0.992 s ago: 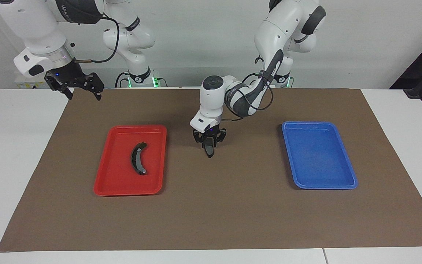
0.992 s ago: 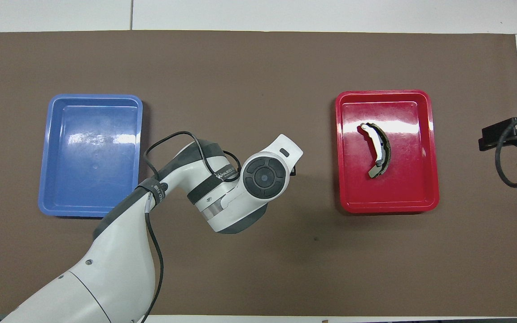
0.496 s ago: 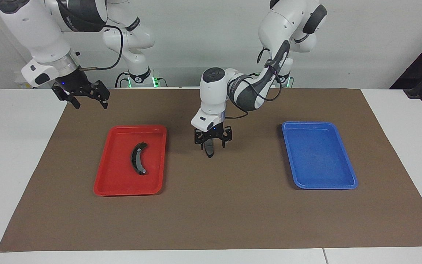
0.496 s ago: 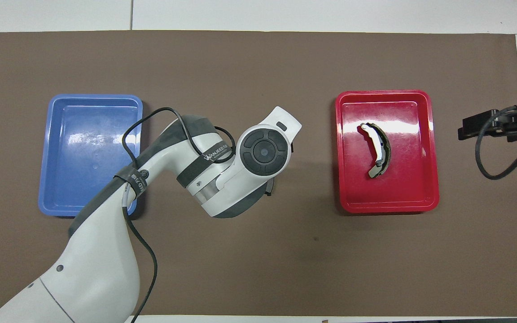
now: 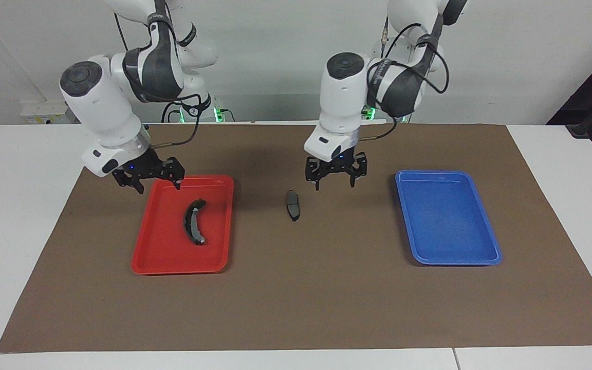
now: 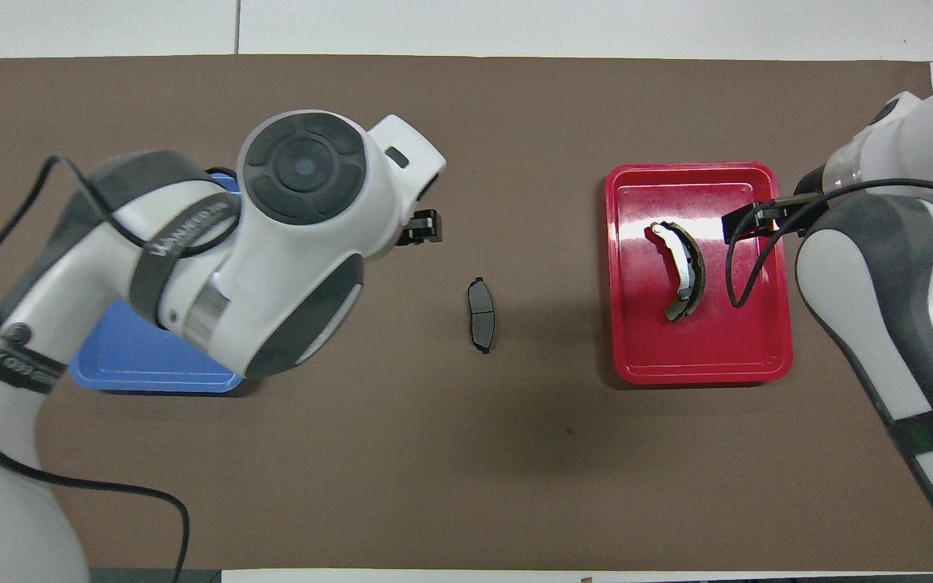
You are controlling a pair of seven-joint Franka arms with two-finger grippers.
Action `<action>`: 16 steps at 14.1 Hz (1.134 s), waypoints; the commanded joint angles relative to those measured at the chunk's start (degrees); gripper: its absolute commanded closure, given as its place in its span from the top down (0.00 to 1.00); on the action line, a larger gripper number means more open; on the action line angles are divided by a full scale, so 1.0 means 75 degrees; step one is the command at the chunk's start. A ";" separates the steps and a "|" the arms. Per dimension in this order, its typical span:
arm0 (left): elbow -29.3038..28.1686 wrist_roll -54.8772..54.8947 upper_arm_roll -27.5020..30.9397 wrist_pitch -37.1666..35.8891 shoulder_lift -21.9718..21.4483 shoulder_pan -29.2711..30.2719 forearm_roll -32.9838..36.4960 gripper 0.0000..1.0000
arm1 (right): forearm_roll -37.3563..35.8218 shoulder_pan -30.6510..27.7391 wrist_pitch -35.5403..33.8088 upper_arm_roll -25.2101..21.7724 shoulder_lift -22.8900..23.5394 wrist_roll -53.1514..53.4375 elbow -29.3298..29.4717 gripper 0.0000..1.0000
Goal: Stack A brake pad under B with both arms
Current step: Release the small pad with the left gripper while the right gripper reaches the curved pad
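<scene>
- The A brake pad (image 5: 292, 204) is short, flat and dark grey. It lies on the brown mat (image 5: 296, 308), near the middle of the table. Nothing is touching it.
- The pad sits between the red tray (image 5: 148, 259) and the blue tray (image 5: 486, 257). It is apart from both trays.
- The left gripper (image 5: 335, 181) hangs in the air over the bare mat, just beside the pad, toward the blue tray. Its two fingers are spread wide and hold nothing.
- In the overhead view, the big white left arm (image 6: 272, 243) covers a lot of the blue tray (image 6: 151, 376).
- B (image 5: 193, 221) is the long, curved black piece with pale bits near its ends. It lies flat inside the red tray, about in the middle of it.
- The right gripper (image 5: 148, 181) hangs in the air over the part of the red tray that is farther from the robots, toward the right arm's end of the table. Its fingers are spread wide too, and it holds nothing. It is not touching B.
- The right arm (image 6: 879, 243) comes in above the edge of the red tray (image 6: 701, 374) in the overhead view.
- The two pieces are well apart, so they are not stacked yet.
</scene>
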 commanded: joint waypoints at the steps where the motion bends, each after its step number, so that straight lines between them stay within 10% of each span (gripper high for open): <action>1: -0.0045 0.1435 0.0865 -0.0595 -0.0599 0.0309 -0.0654 0.99 | 0.0152 0.0180 0.1105 -0.0020 -0.0019 -0.0261 -0.0894 1.00; 16: -0.0244 0.3373 0.1900 -0.1253 -0.1597 0.1423 -0.0809 0.99 | 0.0164 0.0380 0.2188 -0.0008 0.1165 -0.0155 -0.1401 0.81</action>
